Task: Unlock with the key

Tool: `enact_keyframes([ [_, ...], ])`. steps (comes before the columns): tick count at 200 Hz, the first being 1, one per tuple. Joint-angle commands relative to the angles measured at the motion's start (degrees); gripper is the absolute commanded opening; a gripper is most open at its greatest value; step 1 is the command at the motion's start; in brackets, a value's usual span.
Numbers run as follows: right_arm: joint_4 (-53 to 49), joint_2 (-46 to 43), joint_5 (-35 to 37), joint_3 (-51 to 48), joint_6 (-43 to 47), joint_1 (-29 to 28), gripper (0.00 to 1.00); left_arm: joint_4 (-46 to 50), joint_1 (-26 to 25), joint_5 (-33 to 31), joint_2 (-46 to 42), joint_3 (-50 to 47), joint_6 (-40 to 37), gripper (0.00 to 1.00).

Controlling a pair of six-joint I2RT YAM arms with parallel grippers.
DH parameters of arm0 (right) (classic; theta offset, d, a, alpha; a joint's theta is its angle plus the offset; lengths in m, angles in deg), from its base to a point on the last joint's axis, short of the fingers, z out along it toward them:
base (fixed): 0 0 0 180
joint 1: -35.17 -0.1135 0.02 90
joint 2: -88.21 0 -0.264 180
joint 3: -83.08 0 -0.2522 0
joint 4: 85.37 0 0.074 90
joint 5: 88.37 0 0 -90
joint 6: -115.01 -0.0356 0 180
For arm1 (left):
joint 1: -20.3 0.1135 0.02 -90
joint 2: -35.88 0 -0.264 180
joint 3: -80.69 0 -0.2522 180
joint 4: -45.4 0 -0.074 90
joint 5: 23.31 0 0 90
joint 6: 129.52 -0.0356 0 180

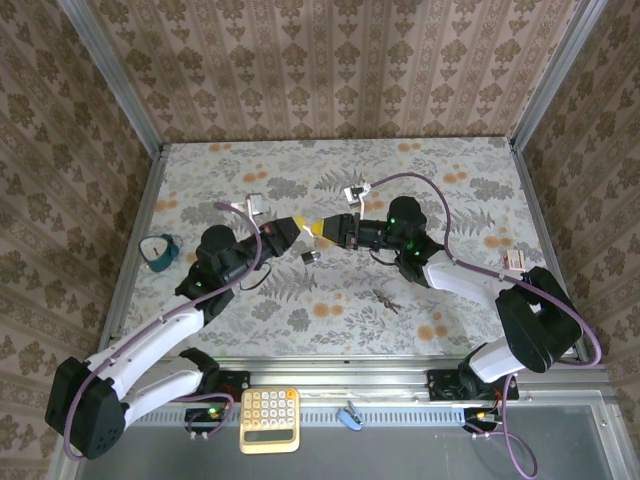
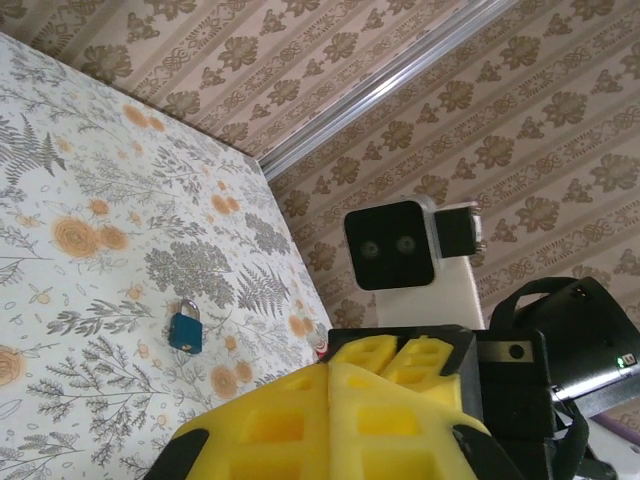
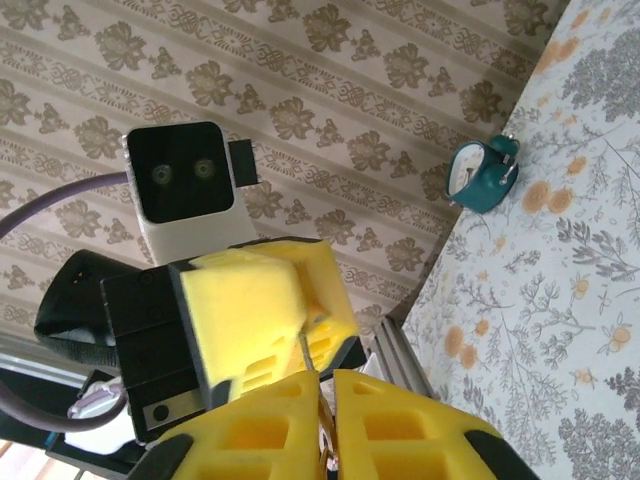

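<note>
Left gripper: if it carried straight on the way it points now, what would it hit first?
The right gripper. The left gripper points right across the table, its yellow tips nose to nose with the right one's, apparently touching. The padlock lies on the table nearby, likely off that line.

You are looking at two grippers meeting tip to tip above mid-table: the left gripper [image 1: 297, 229] and the right gripper [image 1: 320, 230] are blocking each other's way forward. The padlock [image 1: 312, 257] is lying just under them and the keys [image 1: 385, 299] are sitting nearer the right arm. The alarm clock [image 1: 160, 250] is crowding the left edge, while the far table [image 1: 450, 170] is lying open.
</note>
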Motion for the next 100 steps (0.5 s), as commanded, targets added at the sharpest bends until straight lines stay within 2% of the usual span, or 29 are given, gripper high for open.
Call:
enact_keyframes([
  [1, 2.2, 0.1, -1.2, 1.4, 0.0, -0.4, 0.03, -2.3, 0.3, -0.3, -1.0, -0.8, 0.6, 0.0],
  [15, 1.9, -0.1, -0.6, 1.2, 0.2, -0.3, 0.0, -2.3, 0.3, -0.3, -1.2, -1.0, 0.7, 0.0],
  [27, 1.3, -0.2, -0.3, 1.3, 0.6, -0.3, 0.0, -2.3, 0.3, -0.2, -1.4, -1.2, 0.9, 0.18],
  [51, 0.0, -0.9, 0.5, 1.2, 1.6, -0.3, 0.0, -2.9, 0.3, 0.7, -1.9, -1.6, 1.0, 0.34],
  [71, -1.3, -1.5, 1.2, 1.2, 2.4, -0.1, 0.0, -3.0, 0.3, 1.3, -1.8, -1.6, 1.1, 0.35],
  [100, -1.2, -1.8, 1.4, 1.1, 2.4, 0.1, 0.0, -4.5, 0.3, 2.7, -0.9, -1.8, 1.7, 0.25],
])
